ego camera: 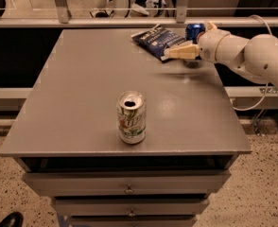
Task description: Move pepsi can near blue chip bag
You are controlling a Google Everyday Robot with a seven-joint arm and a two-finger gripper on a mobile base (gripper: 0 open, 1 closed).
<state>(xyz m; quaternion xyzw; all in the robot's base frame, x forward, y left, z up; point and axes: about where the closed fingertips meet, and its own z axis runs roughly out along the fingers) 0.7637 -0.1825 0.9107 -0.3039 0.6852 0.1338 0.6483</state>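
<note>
The pepsi can (194, 31), dark blue with a silver top, stands upright at the far right of the grey table (82, 103), right beside the blue chip bag (157, 38). The bag lies flat and crinkled, with white lettering. My gripper (182, 52) reaches in from the right on a white arm (252, 56). It is just in front of the can and over the bag's right end. The lower part of the can is hidden behind the gripper.
A white-and-green soda can (131, 117) stands open-topped near the table's front middle. The table has drawers (127, 189) below its front edge. A railing (129, 20) runs behind the far edge. A cable (257, 98) hangs at the right.
</note>
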